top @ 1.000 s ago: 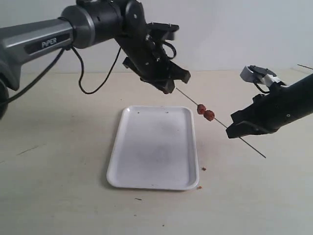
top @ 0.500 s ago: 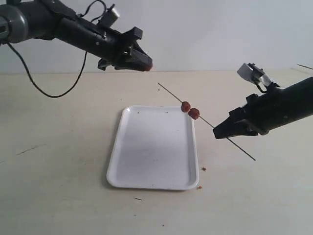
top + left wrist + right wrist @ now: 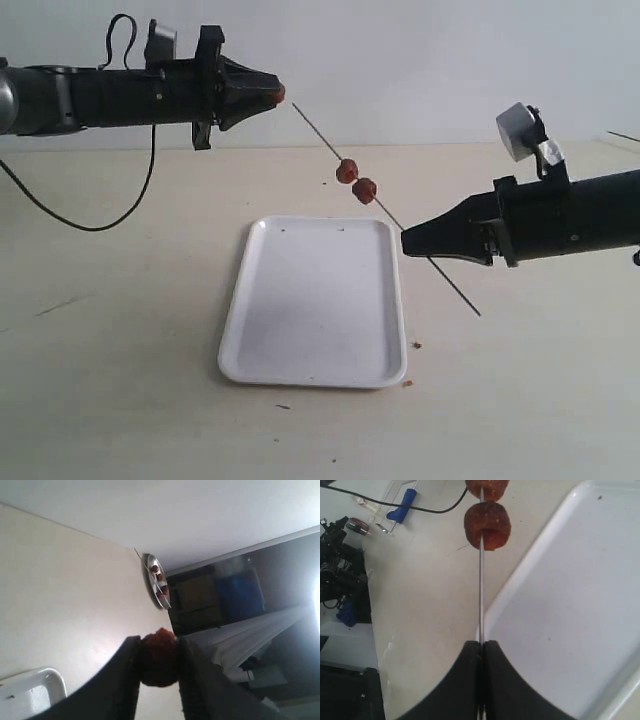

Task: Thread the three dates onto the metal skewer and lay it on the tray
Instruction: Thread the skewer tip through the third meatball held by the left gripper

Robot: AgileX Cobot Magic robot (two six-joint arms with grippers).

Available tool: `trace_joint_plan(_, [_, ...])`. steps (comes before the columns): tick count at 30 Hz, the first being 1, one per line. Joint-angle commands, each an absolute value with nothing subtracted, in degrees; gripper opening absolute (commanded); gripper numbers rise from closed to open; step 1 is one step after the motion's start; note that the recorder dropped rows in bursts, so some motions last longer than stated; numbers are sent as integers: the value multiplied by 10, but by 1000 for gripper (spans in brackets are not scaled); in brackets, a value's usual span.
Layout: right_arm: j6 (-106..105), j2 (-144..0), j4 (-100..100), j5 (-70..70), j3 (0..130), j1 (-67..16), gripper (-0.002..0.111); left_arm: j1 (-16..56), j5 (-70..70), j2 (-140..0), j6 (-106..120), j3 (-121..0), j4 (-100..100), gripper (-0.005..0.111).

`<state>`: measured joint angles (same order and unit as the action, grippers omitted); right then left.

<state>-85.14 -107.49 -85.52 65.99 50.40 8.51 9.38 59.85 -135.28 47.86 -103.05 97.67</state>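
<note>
Metal skewer [image 3: 385,208]: was held in the air near the tray [image 3: 300,372], long axis slanted, free tip pointing up toward left gripper [image 3: 272,95]. Two dates [image 3: 347,171] sat threaded mid-shaft. Right gripper [image 3: 406,240]: jaws together, clamped on the skewer's lower part. Left gripper: pinched a third date [image 3: 279,94].
</note>
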Motion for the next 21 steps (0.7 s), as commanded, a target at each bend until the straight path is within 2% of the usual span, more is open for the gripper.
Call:
trace_joint_plan(1, [-865,-1070,-890,673,501,83,0,92,602,-1345,499,-1010,999,28])
trace_joint_plan(7, [-872,-1070,-926,645,501,33,0,92,616,-1345,493,-1006,999,28])
trace_joint_plan(21, [-874,-1100,-924,636,501,26,0,74,627,-1345,459,-1006,999,28])
